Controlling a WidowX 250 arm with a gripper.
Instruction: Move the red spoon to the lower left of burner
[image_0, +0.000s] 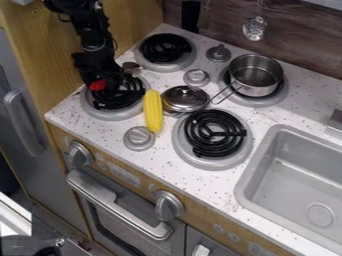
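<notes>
My gripper (107, 79) hangs low over the left part of the left front burner (88, 106), black against its black coil. The red end of the spoon (98, 85) shows at the gripper's left side, above the burner. A dull metal piece that looks like the spoon's bowl (130, 65) shows just right of the gripper, near the burner's back edge. The gripper covers the middle of the spoon, and whether it holds the spoon is unclear.
A yellow corn cob (153, 111) lies right of that burner, beside a lidded pan (186, 99). A steel pot (256, 75) stands on the back right burner. The sink (294, 172) is at the right, and a wooden wall (140, 20) rises at the left.
</notes>
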